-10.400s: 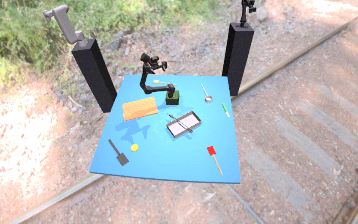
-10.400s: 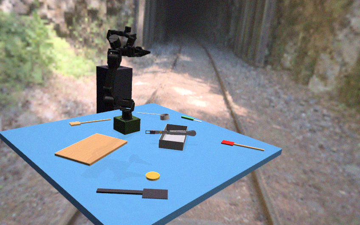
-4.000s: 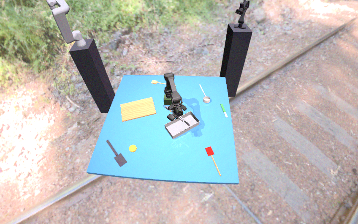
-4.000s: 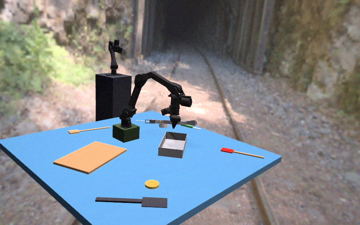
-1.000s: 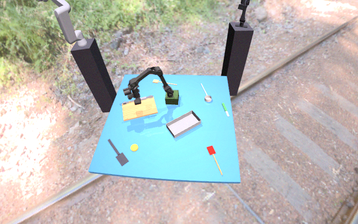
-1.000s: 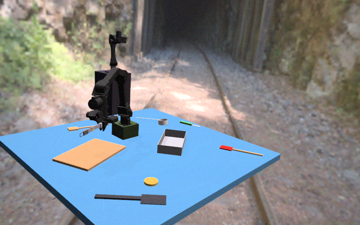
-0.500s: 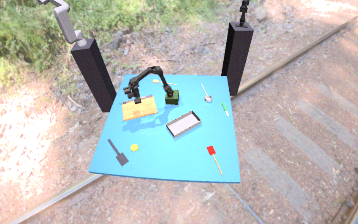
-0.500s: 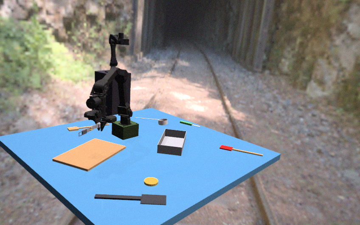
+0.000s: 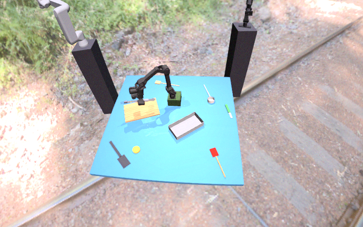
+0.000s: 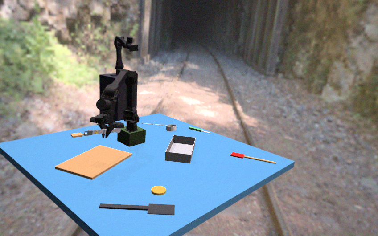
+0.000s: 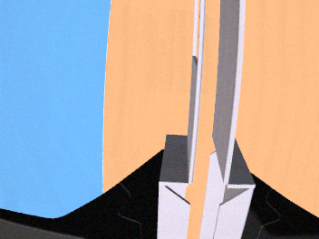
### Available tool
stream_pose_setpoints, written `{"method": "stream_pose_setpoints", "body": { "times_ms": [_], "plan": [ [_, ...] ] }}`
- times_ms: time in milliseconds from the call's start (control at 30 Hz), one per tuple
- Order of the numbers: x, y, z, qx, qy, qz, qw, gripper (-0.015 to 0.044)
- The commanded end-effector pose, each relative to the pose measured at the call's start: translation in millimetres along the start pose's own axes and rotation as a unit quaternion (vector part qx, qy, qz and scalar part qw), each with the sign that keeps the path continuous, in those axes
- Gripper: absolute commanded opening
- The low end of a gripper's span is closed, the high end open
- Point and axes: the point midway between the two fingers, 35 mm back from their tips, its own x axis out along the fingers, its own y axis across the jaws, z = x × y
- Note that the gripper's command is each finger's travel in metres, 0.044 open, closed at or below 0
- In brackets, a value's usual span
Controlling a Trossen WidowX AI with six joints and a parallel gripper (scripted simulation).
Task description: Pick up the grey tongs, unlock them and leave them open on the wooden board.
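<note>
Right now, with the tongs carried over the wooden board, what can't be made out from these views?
- Wrist view: the tips of the tongs run off the top edge, so how far the arms have spread is unclear.
- Top view: the gripper covers the tongs' middle; the lock near the hinge is too small to see.
- Exterior view: whether the tongs are above the board or behind it, and how high, is unclear from this low angle.

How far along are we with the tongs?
Pickup is done: the roasting tin holds no tongs. In hand: the gripper is shut on the grey tongs, held level above the wooden board's far edge, arms close together. Left: tipping them tips-down if not yet unlocked, setting them open, releasing.
</note>
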Motion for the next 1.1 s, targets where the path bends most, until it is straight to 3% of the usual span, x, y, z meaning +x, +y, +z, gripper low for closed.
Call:
{"method": "stream_pose_setpoints", "body": {
  "times_ms": [0, 1067],
  "plan": [
    [-5, 0, 2, -0.003, -0.040, -0.002, 0.999, -0.0150],
    [-17, -1, -17, 0.006, -0.302, -0.001, 0.953, -0.0150]
  ]
}}
